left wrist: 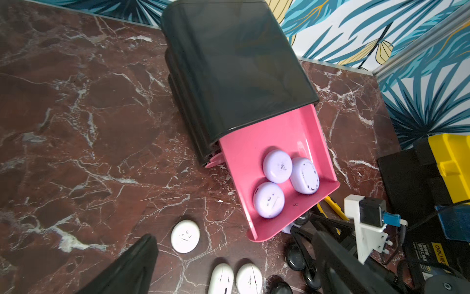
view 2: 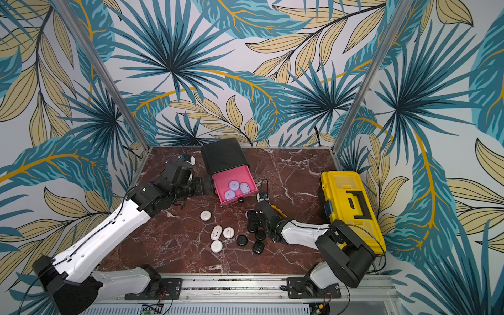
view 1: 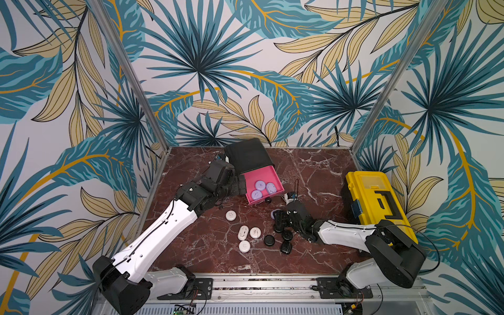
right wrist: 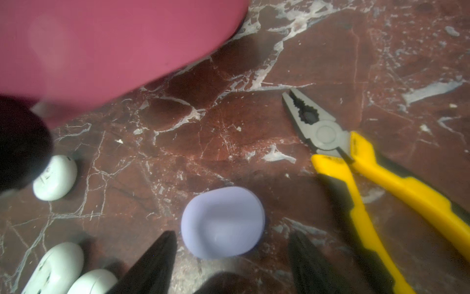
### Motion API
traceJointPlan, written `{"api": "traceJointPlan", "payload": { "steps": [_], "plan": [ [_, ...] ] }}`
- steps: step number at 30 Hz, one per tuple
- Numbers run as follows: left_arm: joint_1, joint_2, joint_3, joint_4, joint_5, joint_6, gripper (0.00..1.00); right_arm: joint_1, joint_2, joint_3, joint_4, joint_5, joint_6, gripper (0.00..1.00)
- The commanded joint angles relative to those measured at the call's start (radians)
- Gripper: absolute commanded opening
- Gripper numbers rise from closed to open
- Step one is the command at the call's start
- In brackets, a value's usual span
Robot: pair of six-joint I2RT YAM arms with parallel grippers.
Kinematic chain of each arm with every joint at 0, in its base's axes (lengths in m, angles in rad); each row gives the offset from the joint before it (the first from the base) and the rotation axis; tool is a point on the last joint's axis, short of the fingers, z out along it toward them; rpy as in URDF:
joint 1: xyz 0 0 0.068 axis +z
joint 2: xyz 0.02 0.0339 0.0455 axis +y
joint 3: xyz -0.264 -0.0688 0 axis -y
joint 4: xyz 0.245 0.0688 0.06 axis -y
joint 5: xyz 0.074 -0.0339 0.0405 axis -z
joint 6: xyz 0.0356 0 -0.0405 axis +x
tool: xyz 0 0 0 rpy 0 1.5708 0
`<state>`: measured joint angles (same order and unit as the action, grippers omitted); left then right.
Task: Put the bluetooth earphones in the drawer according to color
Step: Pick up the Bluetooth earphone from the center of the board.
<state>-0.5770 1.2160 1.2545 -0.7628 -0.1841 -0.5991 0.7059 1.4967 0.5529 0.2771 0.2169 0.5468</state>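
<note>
Three lilac pebble-shaped earphone cases (view 1: 260, 185) lie in the pulled-out pink plastic drawer (view 1: 263, 174) of the small black rounded cabinet (view 1: 246, 154), upper centre in both top views. A fourth lilac case (right wrist: 222, 222) lies on the red-brown marble tabletop (view 1: 313, 169) just below the drawer's front. It sits between the spread fingers of the right gripper (right wrist: 232, 234), which do not pinch it. The left gripper (view 1: 242, 187) sits beside the drawer's left wall, fingers spread wide and holding nothing. Four white cases (view 1: 243, 232) and several black cases (view 1: 269, 240) lie loose at lower centre. Yellow-handled metal pliers (right wrist: 356, 165) lie near the fourth lilac case. A yellow plastic toolbox (view 1: 379, 201) stands at the right.
</note>
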Motion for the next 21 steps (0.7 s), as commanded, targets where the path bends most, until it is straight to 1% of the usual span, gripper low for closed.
{"api": "traceJointPlan", "payload": {
  "steps": [1,7,12,13,14,15,18,21],
  "plan": [
    [0.020,-0.038,-0.059,0.047,-0.024,-0.008,1.00,0.027,0.043,-0.022,0.071,0.092,0.026,0.76],
    [0.048,-0.055,-0.099,0.056,0.009,-0.007,1.00,0.069,0.131,-0.001,0.106,0.155,0.042,0.77],
    [0.065,-0.062,-0.105,0.058,0.027,0.004,1.00,0.091,0.184,0.033,0.081,0.221,0.049,0.77],
    [0.070,-0.064,-0.106,0.059,0.030,0.005,1.00,0.092,0.190,0.041,0.072,0.238,0.048,0.77],
    [0.073,-0.065,-0.108,0.059,0.033,0.005,1.00,0.122,0.194,0.046,0.065,0.251,0.050,0.77],
    [0.075,-0.068,-0.111,0.060,0.037,0.007,1.00,0.128,0.197,0.051,0.058,0.262,0.052,0.78],
    [0.084,-0.073,-0.118,0.066,0.045,0.008,1.00,0.135,0.207,0.065,0.040,0.283,0.057,0.78],
    [0.089,-0.076,-0.121,0.066,0.053,0.010,1.00,0.134,0.211,0.070,0.032,0.291,0.063,0.75]
  ]
}}
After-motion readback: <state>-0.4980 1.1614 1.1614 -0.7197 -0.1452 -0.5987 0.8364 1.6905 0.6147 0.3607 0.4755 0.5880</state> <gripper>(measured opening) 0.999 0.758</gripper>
